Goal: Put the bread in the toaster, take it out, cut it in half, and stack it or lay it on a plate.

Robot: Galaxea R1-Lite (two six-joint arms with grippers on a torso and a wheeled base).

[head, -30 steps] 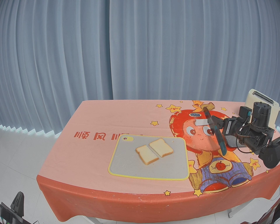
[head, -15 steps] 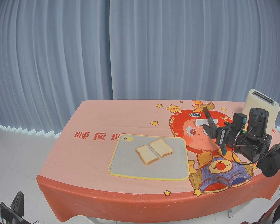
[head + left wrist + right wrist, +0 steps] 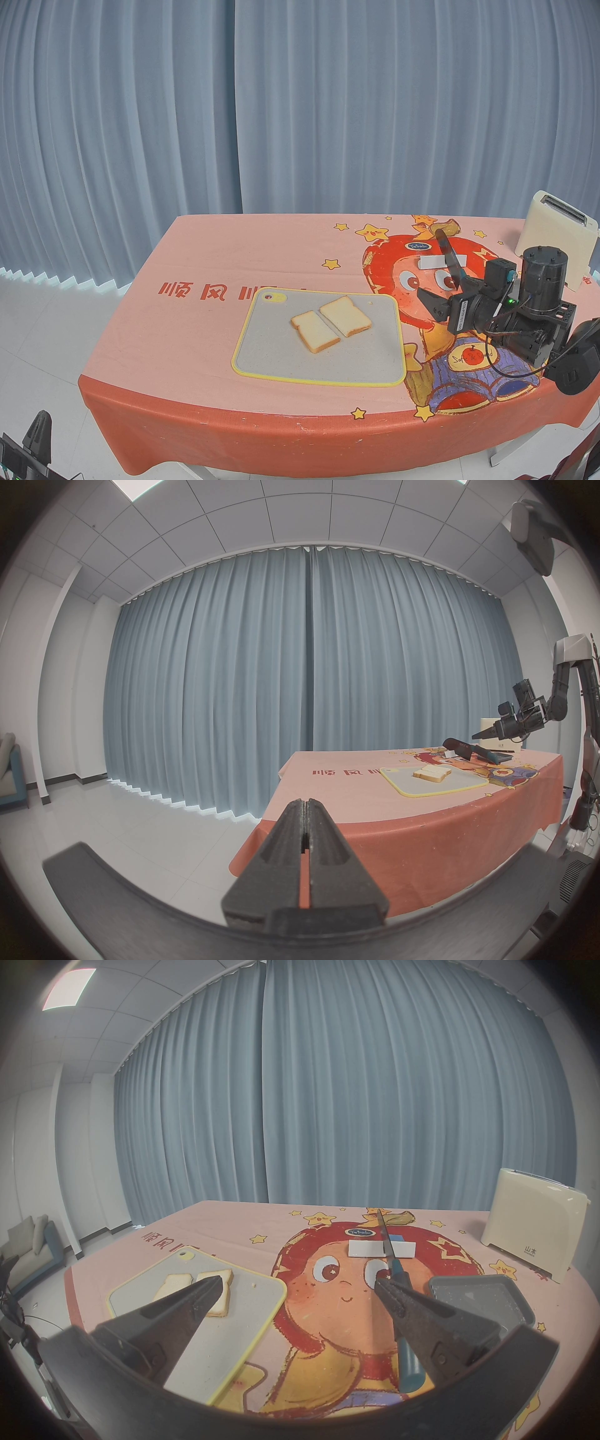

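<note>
Two bread halves lie side by side on the grey, yellow-rimmed cutting board, also seen as bread halves on the cutting board. A knife with a blue handle lies on the table, its blade across a small white block. My right gripper hovers open with nothing in it, right of the board and just in front of the knife. The cream toaster stands at the back right. My left gripper is shut, down beside the table's left front.
A dark grey tray lies between the knife and the toaster. The table's far left and back are bare cloth. A curtain hangs behind the table.
My right gripper has drawn back from over the knife toward the table's front and a little leftward. The knife and the bread halves have stayed in place.
</note>
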